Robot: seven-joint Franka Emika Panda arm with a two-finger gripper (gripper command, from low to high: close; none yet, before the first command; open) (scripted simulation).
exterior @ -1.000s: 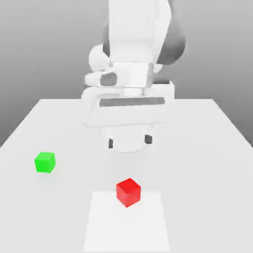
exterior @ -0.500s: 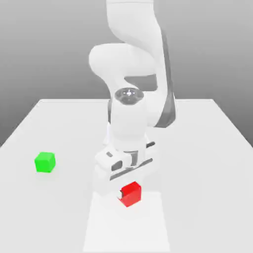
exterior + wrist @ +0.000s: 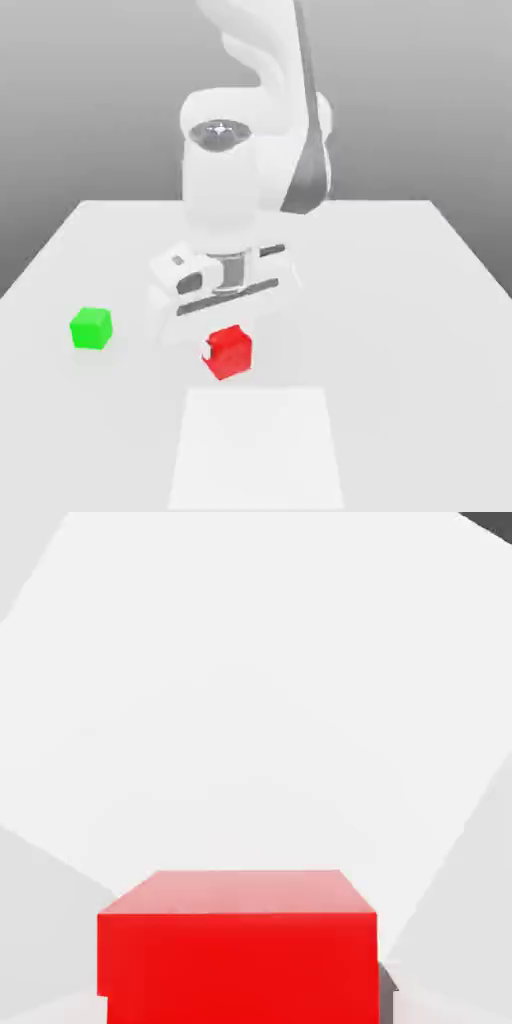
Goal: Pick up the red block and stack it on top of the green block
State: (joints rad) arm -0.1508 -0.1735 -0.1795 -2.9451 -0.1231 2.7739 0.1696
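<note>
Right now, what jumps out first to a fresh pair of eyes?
The red block, gripped under the white arm's gripper near the middle of the table, draws the eye first. Next is the green block, alone on the table toward the exterior view's left. A paler square patch lies near the front edge.

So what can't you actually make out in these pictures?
- Exterior view: the gripper fingertips, mostly hidden by the hand and the red block.
- Hand view: the red block's lower part, cut off by the picture's edge.
- Exterior view: the green block's far sides, turned away.
</note>
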